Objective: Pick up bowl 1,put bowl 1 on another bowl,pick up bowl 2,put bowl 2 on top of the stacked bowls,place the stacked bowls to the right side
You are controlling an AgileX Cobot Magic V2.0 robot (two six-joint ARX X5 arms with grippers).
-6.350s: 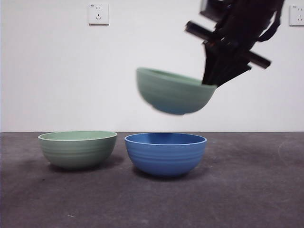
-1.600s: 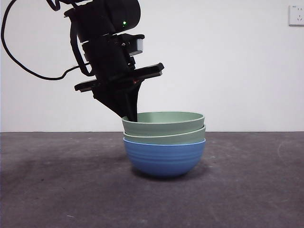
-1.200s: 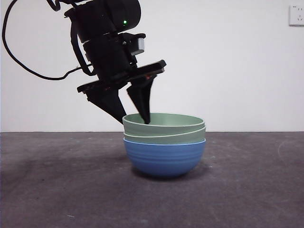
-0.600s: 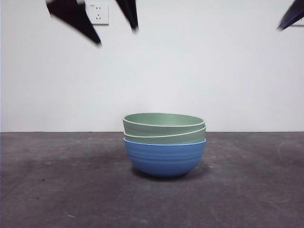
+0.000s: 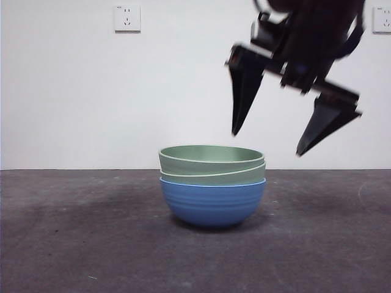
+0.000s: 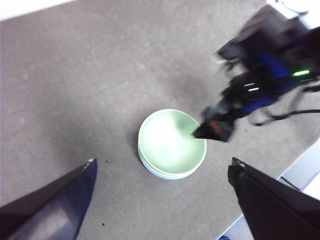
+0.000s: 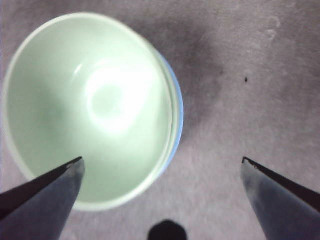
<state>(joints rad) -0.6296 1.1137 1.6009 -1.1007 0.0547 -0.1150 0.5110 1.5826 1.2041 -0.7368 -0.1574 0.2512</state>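
The stacked bowls (image 5: pixel 212 183) stand mid-table: a blue ribbed bowl (image 5: pixel 212 204) with two pale green bowls nested in it, the top one (image 5: pixel 211 157) slightly tilted. My right gripper (image 5: pixel 267 142) hangs open just above and to the right of the stack, touching nothing. Its wrist view shows the top green bowl (image 7: pixel 90 105) from above, a sliver of blue rim (image 7: pixel 179 107) beside it, and the right gripper (image 7: pixel 162 160) with jaws wide apart. My left gripper (image 6: pixel 162 160) is open and high above the stack (image 6: pixel 171 142), out of the front view.
Dark grey table (image 5: pixel 73 244) stretches to both sides of the stack. A white wall with two sockets (image 5: pixel 126 18) (image 5: pixel 382 18) stands behind. In the left wrist view the table's edge (image 6: pixel 300 167) runs close to the stack, on the right arm's (image 6: pixel 265 75) side.
The left gripper opened, let go of the top green bowl and rose out of the front view. The right gripper came down from the upper right, open, over the stack.
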